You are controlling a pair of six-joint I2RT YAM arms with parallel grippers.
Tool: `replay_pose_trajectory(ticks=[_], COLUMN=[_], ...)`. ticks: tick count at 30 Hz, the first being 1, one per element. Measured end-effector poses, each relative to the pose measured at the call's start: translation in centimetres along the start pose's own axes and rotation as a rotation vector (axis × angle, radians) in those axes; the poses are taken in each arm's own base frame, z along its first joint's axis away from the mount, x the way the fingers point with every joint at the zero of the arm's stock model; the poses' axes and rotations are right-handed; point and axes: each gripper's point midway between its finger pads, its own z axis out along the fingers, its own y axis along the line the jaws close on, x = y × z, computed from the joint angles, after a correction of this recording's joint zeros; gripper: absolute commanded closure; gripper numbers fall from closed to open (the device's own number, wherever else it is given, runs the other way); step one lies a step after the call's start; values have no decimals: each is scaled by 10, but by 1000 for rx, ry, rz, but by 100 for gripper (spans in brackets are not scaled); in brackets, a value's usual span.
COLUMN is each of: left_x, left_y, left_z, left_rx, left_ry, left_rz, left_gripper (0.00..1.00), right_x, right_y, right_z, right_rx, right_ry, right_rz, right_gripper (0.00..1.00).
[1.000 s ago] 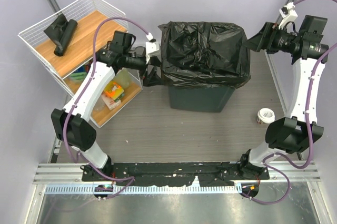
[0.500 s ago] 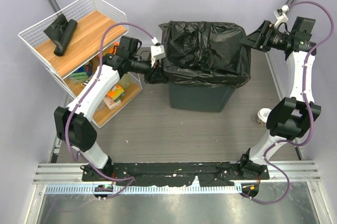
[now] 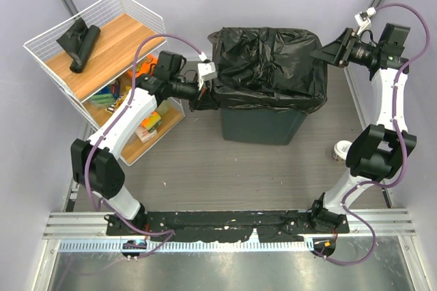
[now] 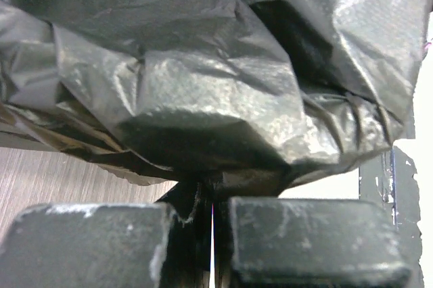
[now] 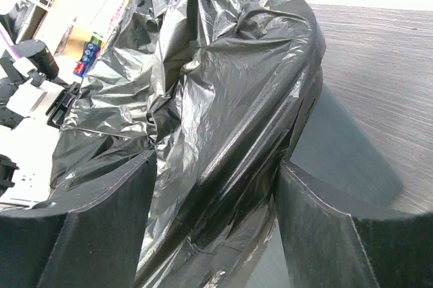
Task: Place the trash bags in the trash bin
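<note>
Trash bag [image 3: 266,65]: draped over trash bin [image 3: 263,127]. Left gripper [image 3: 199,97]: bin's left rim, pinching bag edge. Right gripper [image 3: 326,52]: right rim, fingers spread.

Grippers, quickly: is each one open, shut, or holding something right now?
Left gripper: shut on a fold of the trash bag.
Right gripper: open, its fingers on either side of the bag's edge.
</note>
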Motion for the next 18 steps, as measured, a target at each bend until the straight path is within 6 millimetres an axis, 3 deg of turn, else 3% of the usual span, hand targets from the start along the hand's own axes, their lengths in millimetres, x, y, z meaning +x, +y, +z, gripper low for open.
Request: replay_pose_trajectory(ticks=[11, 18], left_x=[6, 6], left_y=[1, 5], left_z=[0, -1], left_rx=[-36, -55], left_ry=[11, 16], left_rz=[-3, 1], left_gripper=[100, 100], right_x=[-1, 0], right_y=[2, 4], right_z=[-14, -17], right_rx=[-63, -100], right_ry=[-10, -8], right_rz=[25, 27], right_gripper=[65, 64])
